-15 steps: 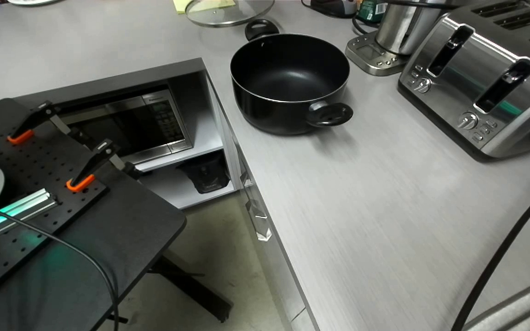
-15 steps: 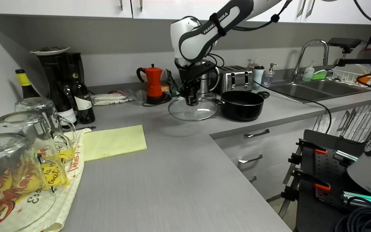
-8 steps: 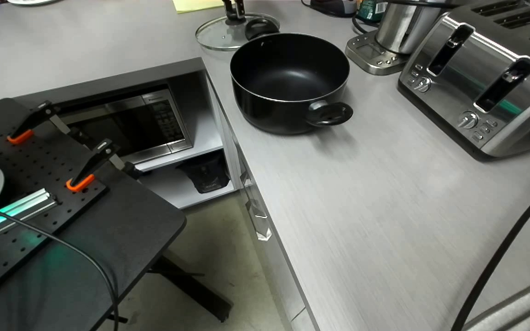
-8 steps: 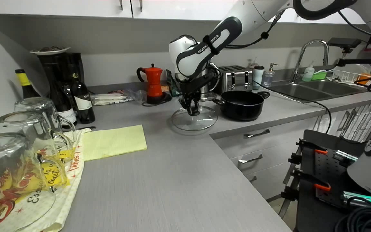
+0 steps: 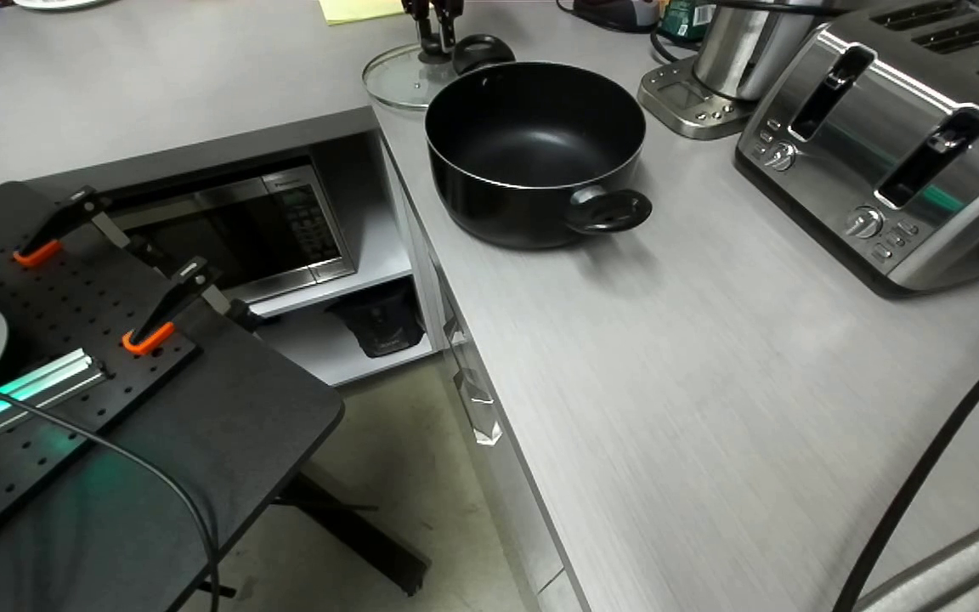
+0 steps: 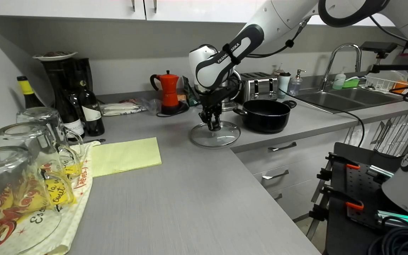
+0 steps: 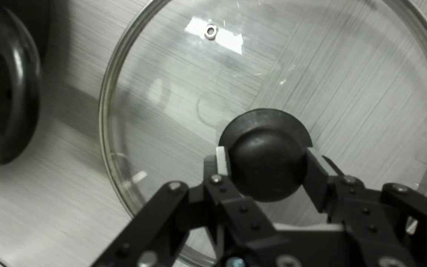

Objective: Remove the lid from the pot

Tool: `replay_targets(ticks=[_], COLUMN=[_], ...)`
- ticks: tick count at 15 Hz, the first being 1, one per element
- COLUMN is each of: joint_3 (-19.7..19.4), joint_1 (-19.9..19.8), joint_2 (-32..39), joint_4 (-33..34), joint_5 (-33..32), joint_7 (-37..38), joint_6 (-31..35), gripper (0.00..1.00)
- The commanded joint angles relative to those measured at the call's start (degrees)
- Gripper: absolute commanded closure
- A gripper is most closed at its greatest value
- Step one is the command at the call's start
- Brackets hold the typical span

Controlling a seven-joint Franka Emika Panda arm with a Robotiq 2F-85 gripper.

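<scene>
In an exterior view, can see lid (image 5: 403, 78) off pot (image 5: 515, 208) and just beside it, by one handle (image 5: 484, 59), w/ toaster (image 5: 906, 170) on pot's opp. side; held there prob. b/c of flat counter (image 5: 710, 357) right next to pot, for a short carry & easy access to pot's inside. In an exterior view, can see arm (image 6: 275, 21) angled down beside pot, w/ lid held approx. level under it, prob. for meeting counter evenly w/o knocks; can't tell whether touching counter or just above. In wrist view, can see gripper (image 7: 269, 161) closed round black knob (image 7: 268, 152) of lid, w/ pads (image 7: 222, 161) against both flanks, prob. b/c of being the only easy hold and dead centre, thus good for balance. As for where rel. to gripper, find lid directly beneath, w/ knob betw. pads and rim (image 7: 106, 100) spreading wide around, near pot's handle but apart from it, w/ counter showing between. Judging from this, w/ removal prob. as good as done, need only settle, let go & rise clear of pot
</scene>
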Motion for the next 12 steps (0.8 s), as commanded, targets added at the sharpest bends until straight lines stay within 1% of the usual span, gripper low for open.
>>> replay_targets(ticks=[1, 8, 9, 10, 11, 12], joint_3=[0.88, 1.11, 1.13, 1.11, 1.13, 1.09], joint_1=[-1.29, -2.19, -2.26, -2.28, -2.31, -2.27], joint_2=[-0.01, -0.16, -0.22, -0.35, -0.43, -0.64], joint_4=[0.19, -1.11, -1.24, -1.44, -1.57, -1.90], joint_5=[2.32, 3.89, 4.01, 4.03, 4.04, 3.94], joint_7=[-3.95, -6.98, -7.29, -7.41, -7.54, -7.62], joint_6=[0.94, 2.32, 2.43, 2.63, 2.67, 2.92], gripper=[0.76, 0.76, 0.64, 0.45, 0.27, 0.20])
